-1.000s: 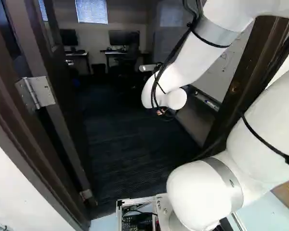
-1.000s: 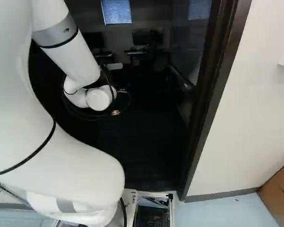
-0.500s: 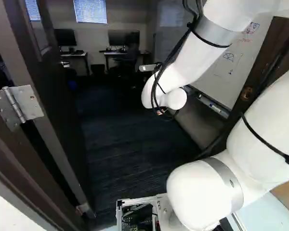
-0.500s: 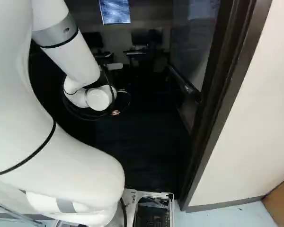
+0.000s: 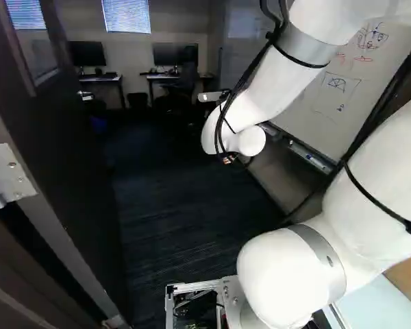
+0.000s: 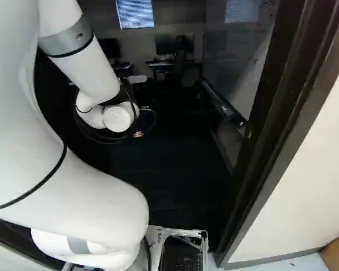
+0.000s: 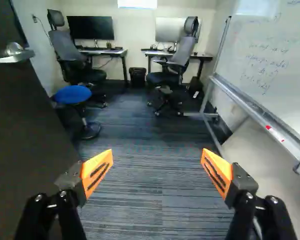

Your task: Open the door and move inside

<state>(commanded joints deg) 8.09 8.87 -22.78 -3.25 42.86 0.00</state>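
White arm [image 5: 387, 157] reaches ahead, forearm [image 5: 268, 88] sloping down to the wrist [image 5: 221, 130], open door [image 5: 68, 144] to its left, fingers [image 7: 97, 173] wide apart

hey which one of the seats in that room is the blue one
The round stool beside the open door: its seat is bright blue and it has no back. Both office chairs are grey and black, with backs and headrests.

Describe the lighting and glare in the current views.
Left base view: dark carpet, bright white arm. Right base view: carpet nearly black, wall pale. Wrist view: room looks brightest, carpet stripes visible, a pale glare patch on the whiteboard, door in gloom.
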